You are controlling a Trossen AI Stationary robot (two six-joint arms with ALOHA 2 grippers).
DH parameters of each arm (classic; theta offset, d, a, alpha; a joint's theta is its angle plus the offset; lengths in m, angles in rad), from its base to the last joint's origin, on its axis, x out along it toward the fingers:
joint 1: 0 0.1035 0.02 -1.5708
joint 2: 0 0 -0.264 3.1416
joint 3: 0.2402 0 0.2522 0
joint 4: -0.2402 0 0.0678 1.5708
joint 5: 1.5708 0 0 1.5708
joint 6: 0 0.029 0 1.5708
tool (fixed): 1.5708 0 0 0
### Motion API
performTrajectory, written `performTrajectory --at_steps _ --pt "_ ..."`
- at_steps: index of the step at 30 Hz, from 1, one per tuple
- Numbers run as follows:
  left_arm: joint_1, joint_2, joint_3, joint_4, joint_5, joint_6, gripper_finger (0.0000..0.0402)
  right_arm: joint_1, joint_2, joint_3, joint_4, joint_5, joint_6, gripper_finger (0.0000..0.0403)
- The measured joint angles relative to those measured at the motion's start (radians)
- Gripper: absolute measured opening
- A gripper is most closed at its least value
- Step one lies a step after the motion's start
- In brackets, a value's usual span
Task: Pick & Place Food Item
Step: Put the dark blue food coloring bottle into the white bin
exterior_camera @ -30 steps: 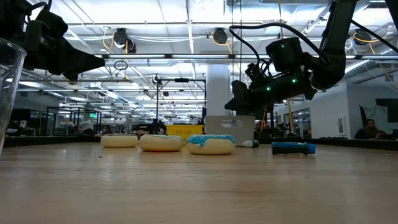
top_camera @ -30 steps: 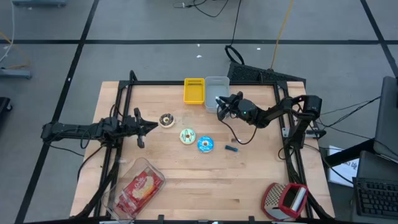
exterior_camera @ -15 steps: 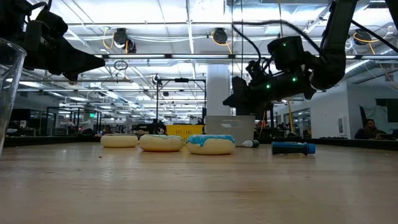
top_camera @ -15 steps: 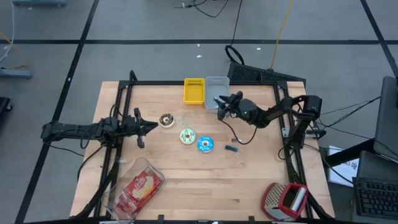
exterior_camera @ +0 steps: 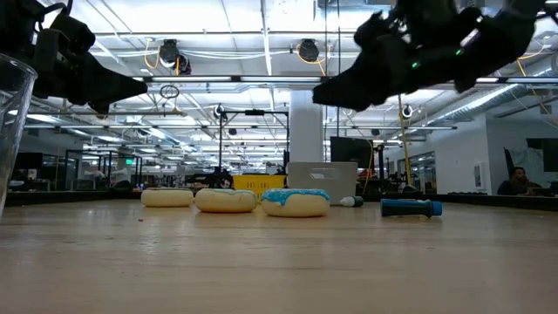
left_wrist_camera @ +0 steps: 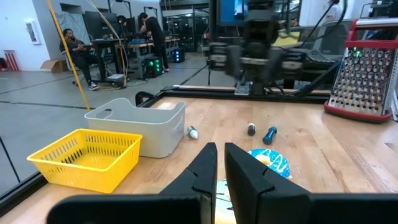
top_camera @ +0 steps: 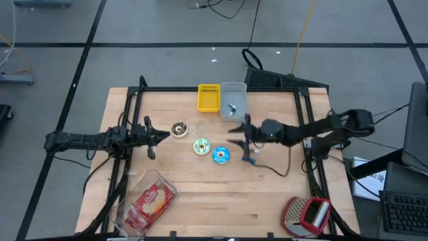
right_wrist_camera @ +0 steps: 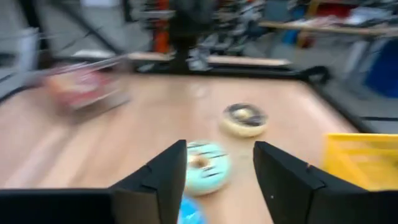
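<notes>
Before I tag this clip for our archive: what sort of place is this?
Likely a robotics lab in an open industrial hall: a wooden table framed for two robot arms, exposed ceiling ducts, and people at workstations behind.

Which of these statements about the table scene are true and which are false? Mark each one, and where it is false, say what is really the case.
1. Three doughnuts lie on the table: chocolate doughnut, green doughnut, blue doughnut. True.
2. The yellow basket holds a doughnut. False: it looks empty, and all the doughnuts lie on the wood.
3. The right gripper has its fingers apart and holds nothing. True.
4. The left gripper grips the chocolate doughnut. False: its fingers are shut on nothing, beside that doughnut.
5. The grey bin stands right beside the yellow basket. True.
6. The box grater stands in the middle of the table. False: it lies at a near corner, on the right arm's side.
</notes>
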Motion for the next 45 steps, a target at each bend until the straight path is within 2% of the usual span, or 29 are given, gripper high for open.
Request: performTrajectory --at_steps 3,10,15,19,31,37,45 --pt "0.000 0.000 0.000 0.000 0.000 0.000 0.0031 0.076 -0.075 0.001 -0.199 0.019 0.048 0.0206" --pt "0.000 0.000 0.000 0.000 0.000 0.000 0.0031 0.199 -0.147 0.001 -0.635 0.262 0.102 0.0228" --pt "0.000 0.000 0.000 0.000 0.000 0.000 0.0031 0.225 -0.149 0.000 -0.764 0.262 0.262 0.0216" --pt "0.000 0.000 0.000 0.000 0.000 0.000 0.0031 0.268 -0.149 0.000 -0.844 0.235 0.327 0.0205" --pt "0.000 0.000 0.000 0.000 0.000 0.000 0.0031 0.350 -0.143 -0.096 -0.810 0.241 0.420 0.0183" --pt "0.000 0.000 0.000 0.000 0.000 0.000 0.0031 0.359 -0.099 -0.158 -0.626 0.241 0.420 0.0167" --pt "0.000 0.000 0.000 0.000 0.000 0.000 0.0031 0.358 -0.008 -0.164 -0.563 0.271 0.419 0.0156"
